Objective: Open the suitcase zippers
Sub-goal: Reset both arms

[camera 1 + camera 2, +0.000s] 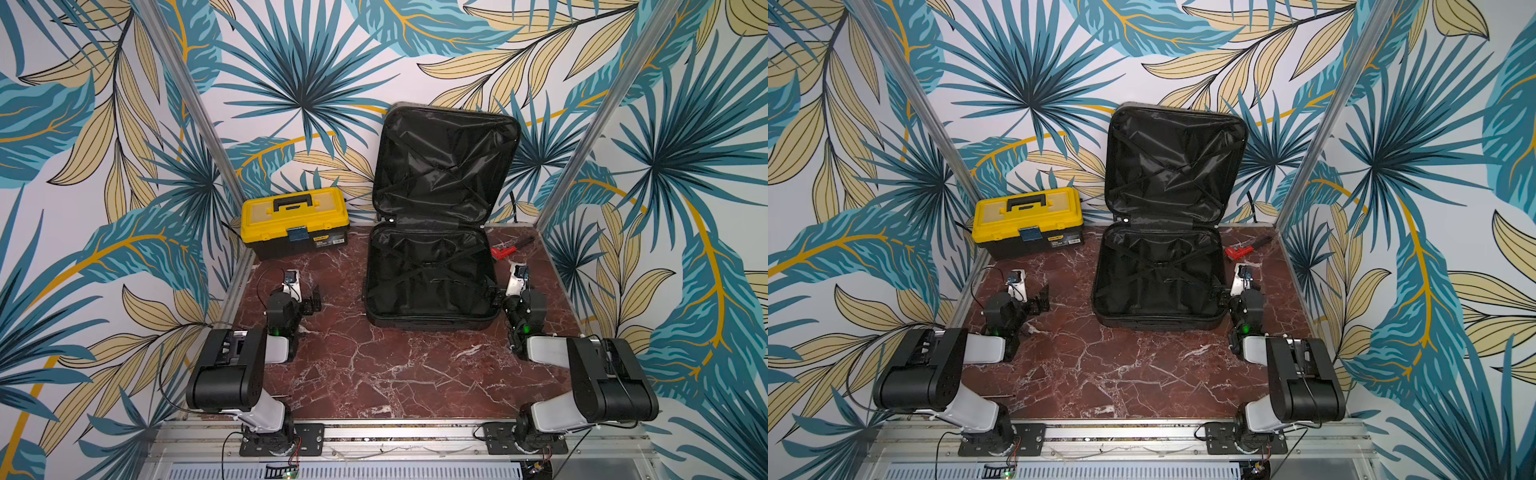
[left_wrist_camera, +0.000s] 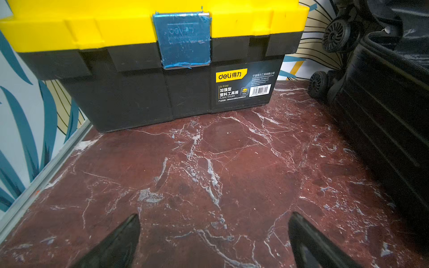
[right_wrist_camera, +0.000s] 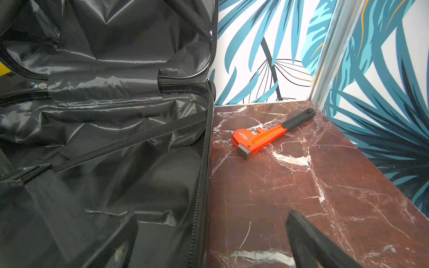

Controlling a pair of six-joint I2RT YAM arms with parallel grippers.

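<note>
The black suitcase [image 1: 432, 322] lies open on the marble table in both top views. Its lid [image 1: 444, 162] stands up against the back wall, and the black lining with crossed straps shows in both halves. The zipper's teeth [image 3: 199, 197] run along the lower half's right rim, parted; no pull shows. My right gripper [image 1: 496, 295] is open astride that rim. One of its fingers [image 3: 120, 239] is over the lining and the other is over the table, holding nothing. My left gripper [image 1: 313, 299] is open above bare table left of the case, its ribbed side [image 2: 383, 92] beside it.
A yellow-lidded black toolbox [image 1: 295, 220] stands at the back left, straight ahead in the left wrist view [image 2: 162, 69]. An orange pipe wrench [image 3: 262, 138] lies on the table right of the suitcase near the back corner. Patterned walls close in three sides.
</note>
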